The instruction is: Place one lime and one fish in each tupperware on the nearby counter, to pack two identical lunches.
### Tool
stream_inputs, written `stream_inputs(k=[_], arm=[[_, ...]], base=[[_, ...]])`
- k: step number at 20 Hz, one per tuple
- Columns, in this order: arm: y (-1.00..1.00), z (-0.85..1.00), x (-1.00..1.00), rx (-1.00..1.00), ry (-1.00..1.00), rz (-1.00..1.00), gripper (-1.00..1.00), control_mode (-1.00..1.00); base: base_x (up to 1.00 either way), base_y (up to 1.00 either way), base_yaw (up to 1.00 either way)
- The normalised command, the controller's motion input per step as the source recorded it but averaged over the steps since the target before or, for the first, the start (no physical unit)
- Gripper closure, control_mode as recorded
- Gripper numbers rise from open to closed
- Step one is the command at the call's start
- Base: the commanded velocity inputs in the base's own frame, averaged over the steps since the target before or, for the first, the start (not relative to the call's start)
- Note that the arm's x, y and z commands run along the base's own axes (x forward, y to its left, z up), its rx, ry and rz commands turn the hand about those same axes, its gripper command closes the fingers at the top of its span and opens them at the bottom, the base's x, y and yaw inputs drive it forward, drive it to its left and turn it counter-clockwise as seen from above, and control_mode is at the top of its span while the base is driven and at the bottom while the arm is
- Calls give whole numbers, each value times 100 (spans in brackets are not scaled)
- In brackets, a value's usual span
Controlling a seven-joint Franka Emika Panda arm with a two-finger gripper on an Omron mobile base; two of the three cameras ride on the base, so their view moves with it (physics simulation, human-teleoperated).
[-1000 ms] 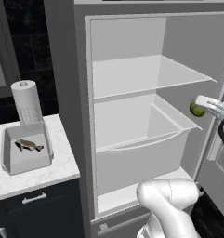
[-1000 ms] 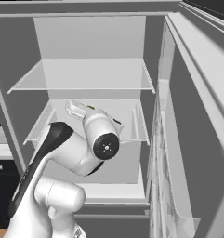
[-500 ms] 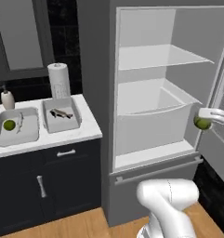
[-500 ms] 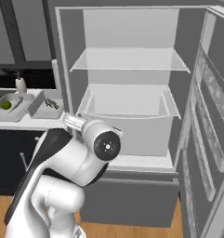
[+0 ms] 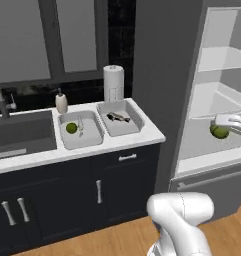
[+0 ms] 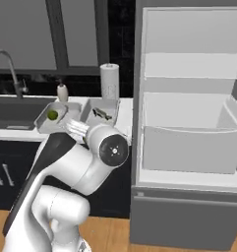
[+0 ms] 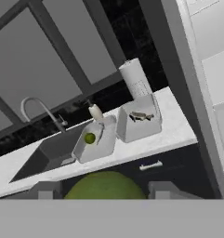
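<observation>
The gripper (image 7: pixel 104 190) is closed on a lime (image 7: pixel 104 185): in the hand view the green fruit sits between the two finger tips, touching both, low in the frame. In the left base view the same held lime (image 5: pixel 219 131) hangs at the right edge, clamped at the white hand (image 5: pixel 232 121), in front of the open fridge (image 5: pixel 212 100) and well apart from the counter.

Beyond the held fruit, the counter (image 7: pixel 146 144) stretches across, white stone over black cabinets (image 5: pixel 97 195) with silver bar handles. Two tupperware tubs stand on it side by side, just beside each other, between the sink and the counter's fridge-side end. The tub nearer the sink (image 5: pixel 81 131) holds a second lime (image 5: pixel 71 128) and a thin pale fish (image 5: pixel 80 125) beside it. The tub nearer the fridge (image 5: pixel 121 120) holds one dark fish (image 5: pixel 118 117). In the hand view that tub (image 7: pixel 139 124) lies above and a little right of the held lime, well apart from the finger tips.

Behind the tubs, against the dark wall, stand a paper towel roll (image 5: pixel 113 83) and a small soap bottle (image 5: pixel 61 102). The sunken sink (image 5: pixel 22 132) lies further along, with a curved faucet (image 6: pixel 9 66) at its back.
</observation>
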Motion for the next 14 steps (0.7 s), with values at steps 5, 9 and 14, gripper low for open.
stream_inputs(k=[5, 9, 14], arm=[[0, 0, 0, 0, 0, 0, 100, 100], [0, 0, 0, 0, 0, 0, 100, 100], [0, 0, 0, 0, 0, 0, 100, 100]], base=[[100, 96, -4], [97, 11, -12], [99, -61, -26]])
